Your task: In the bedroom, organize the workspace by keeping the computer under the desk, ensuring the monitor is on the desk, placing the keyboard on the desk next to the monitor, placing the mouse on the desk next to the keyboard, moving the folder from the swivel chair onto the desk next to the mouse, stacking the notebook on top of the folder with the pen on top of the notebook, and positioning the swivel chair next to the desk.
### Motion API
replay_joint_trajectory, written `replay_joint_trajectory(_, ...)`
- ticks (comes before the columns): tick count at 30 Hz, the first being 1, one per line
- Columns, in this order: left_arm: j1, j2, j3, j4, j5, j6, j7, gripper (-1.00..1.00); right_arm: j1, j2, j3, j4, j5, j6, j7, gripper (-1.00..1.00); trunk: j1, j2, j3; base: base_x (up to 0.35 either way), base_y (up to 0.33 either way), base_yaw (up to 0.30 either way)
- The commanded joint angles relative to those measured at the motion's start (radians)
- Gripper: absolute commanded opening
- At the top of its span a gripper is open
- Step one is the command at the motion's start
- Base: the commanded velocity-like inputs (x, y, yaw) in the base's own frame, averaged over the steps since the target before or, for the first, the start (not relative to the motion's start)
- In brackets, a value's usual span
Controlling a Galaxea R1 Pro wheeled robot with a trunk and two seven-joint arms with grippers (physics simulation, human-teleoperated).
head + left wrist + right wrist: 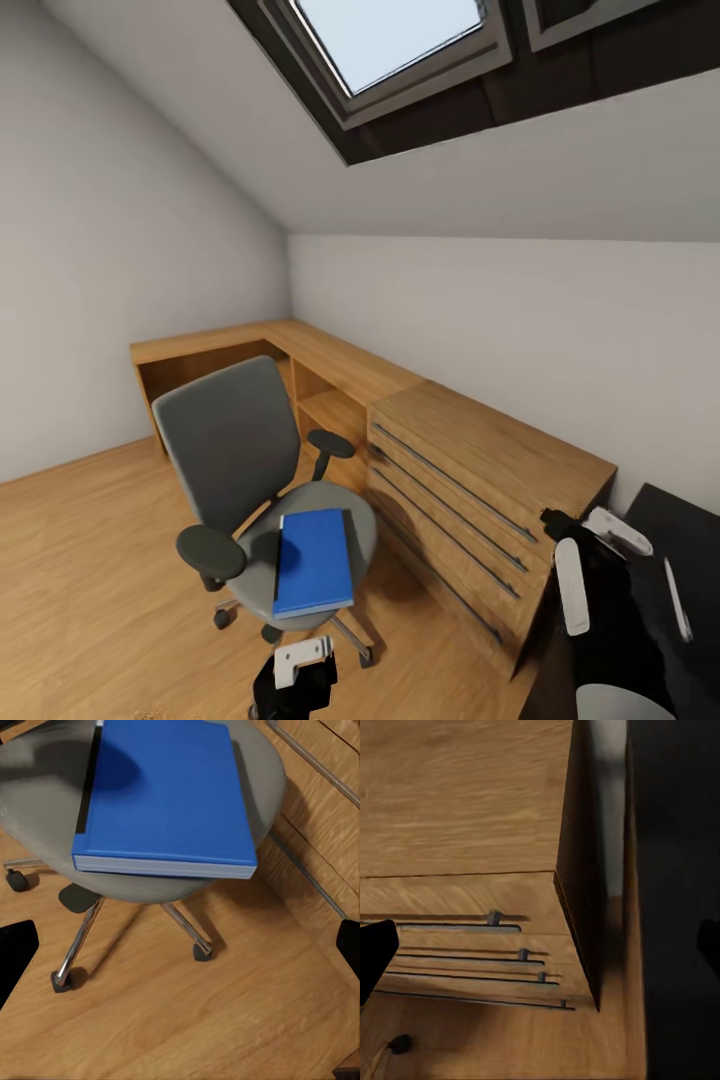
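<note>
The grey swivel chair (235, 455) stands on the wood floor in front of the wooden drawer unit. The blue folder (314, 560) lies flat on its seat (45, 825). In the left wrist view the folder (169, 795) has a dark strip (84, 795) along one long edge, shadow or another thing I cannot tell. My left gripper (184, 947) hangs open above the floor just short of the seat's front, nothing between its fingers. My right gripper (540, 949) is open over the gap between the drawer unit and the black desk (690, 540).
A light wooden drawer unit (480, 470) with bar handles joins a wooden corner counter (300, 350) along the grey walls. The chair's chrome legs and casters (202, 951) spread under the seat. A skylight (400, 40) sits in the sloped ceiling. Open floor (90, 580) lies left of the chair.
</note>
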Motion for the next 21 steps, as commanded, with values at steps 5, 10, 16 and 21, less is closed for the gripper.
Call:
replay_joint_trajectory(5, -0.001, 0.002, -0.001, 0.002, 0.01, -0.001, 0.006, 1.0, 0.0, 0.011, 0.044, 0.046, 0.007, 0.001, -0.007, 1.0, 0.0, -0.001, -0.001, 0.0, 0.0, 0.264)
replay_joint_trajectory(10, -0.001, 0.003, 0.016, 0.007, 0.014, 0.0, 0.007, 1.0, 0.001, 0.013, 0.135, 0.086, 0.01, -0.001, -0.012, 1.0, 0.0, -0.001, -0.001, 0.0, 0.0, 0.277)
replay_joint_trajectory(16, -0.001, 0.001, 0.105, 0.002, 0.017, -0.001, 0.005, 1.0, 0.002, 0.013, 0.205, 0.133, 0.009, -0.028, -0.076, 1.0, 0.0, -0.001, -0.003, 0.0, 0.0, 0.28)
replay_joint_trajectory(21, -0.001, 0.001, 0.125, 0.001, 0.017, -0.002, 0.004, 1.0, 0.001, 0.013, 0.261, 0.157, 0.009, -0.049, -0.104, 1.0, 0.0, -0.001, -0.005, 0.0, 0.0, 0.277)
